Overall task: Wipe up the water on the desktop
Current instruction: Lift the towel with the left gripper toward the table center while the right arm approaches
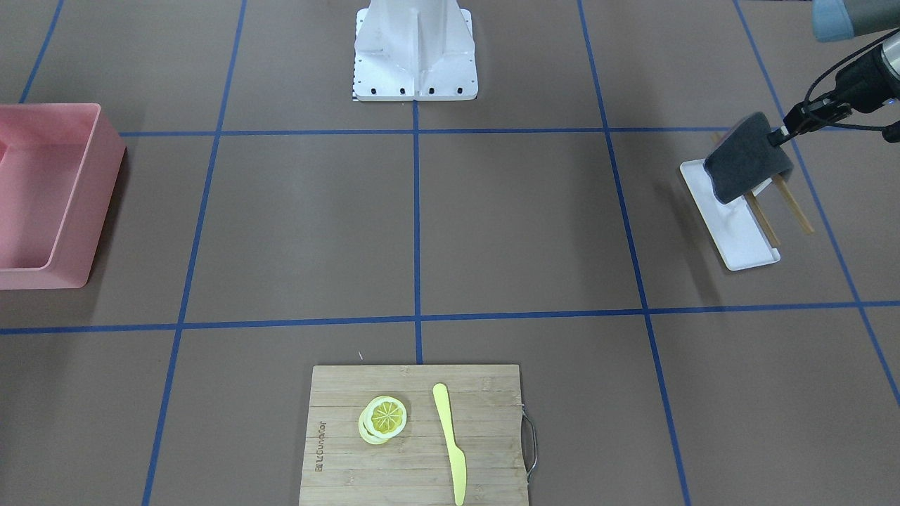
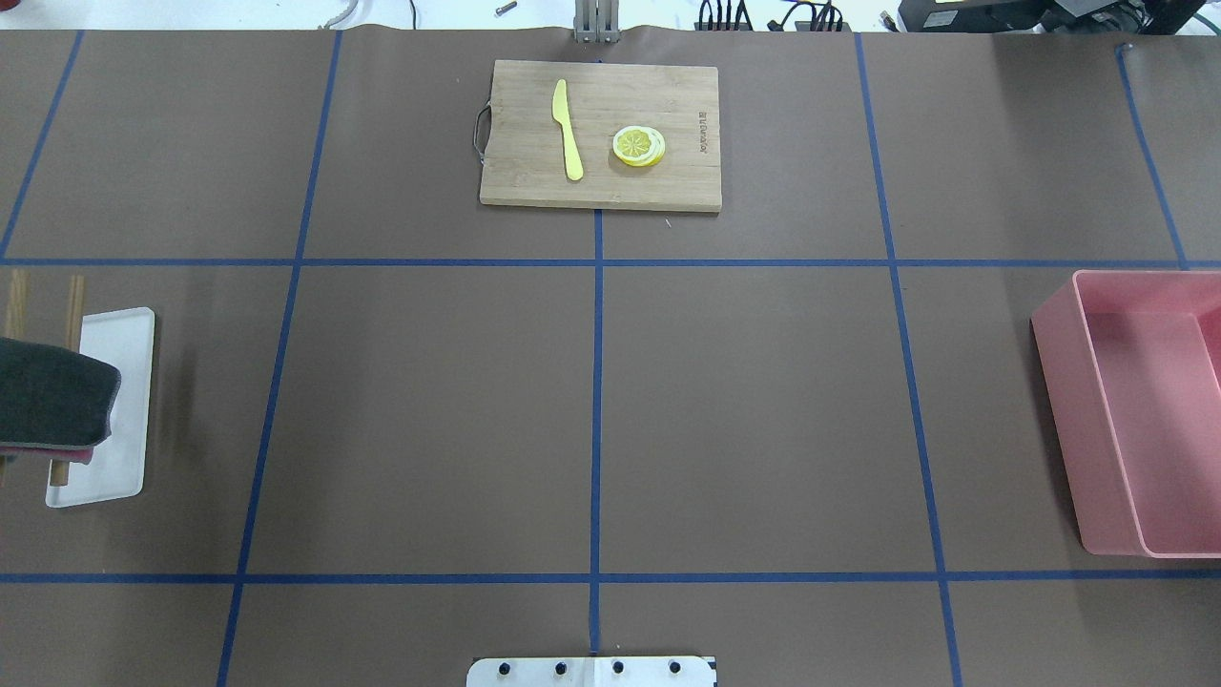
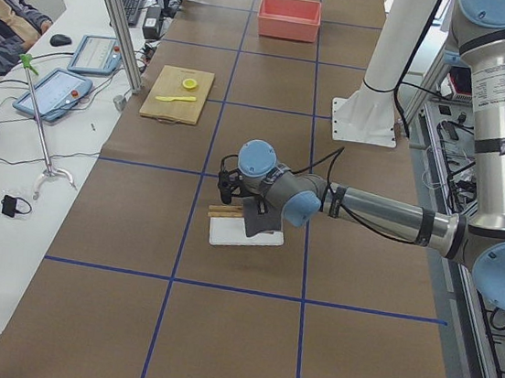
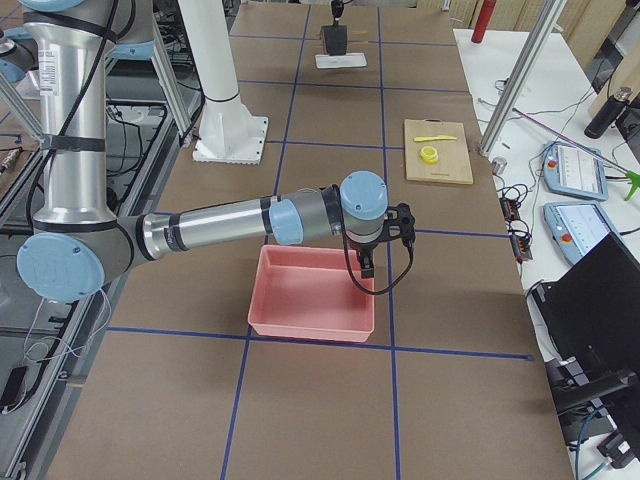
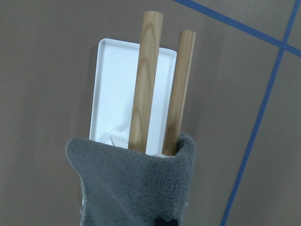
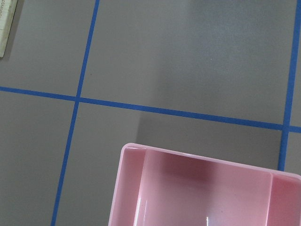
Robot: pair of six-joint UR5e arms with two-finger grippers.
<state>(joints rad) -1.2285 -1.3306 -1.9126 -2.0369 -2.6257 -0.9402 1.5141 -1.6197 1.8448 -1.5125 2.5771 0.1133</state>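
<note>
The brown desktop (image 1: 316, 232) with blue tape lines shows no water that I can make out. My left gripper (image 1: 782, 135) is shut on the corner of a dark grey cloth (image 1: 747, 158). The cloth hangs tilted over a white tray (image 1: 738, 242) and two wooden sticks (image 1: 794, 207). In the left wrist view the cloth (image 5: 136, 183) covers the near ends of the sticks (image 5: 146, 80). My right gripper (image 4: 368, 265) hovers over the far edge of the pink bin; I cannot tell whether it is open or shut.
A pink bin (image 1: 49, 197) stands on the robot's right side. A bamboo cutting board (image 1: 337, 393) with lemon slices (image 1: 383, 418) and a yellow knife (image 1: 450, 443) lies at the far middle. The white robot base (image 1: 415, 49) stands at the near edge.
</note>
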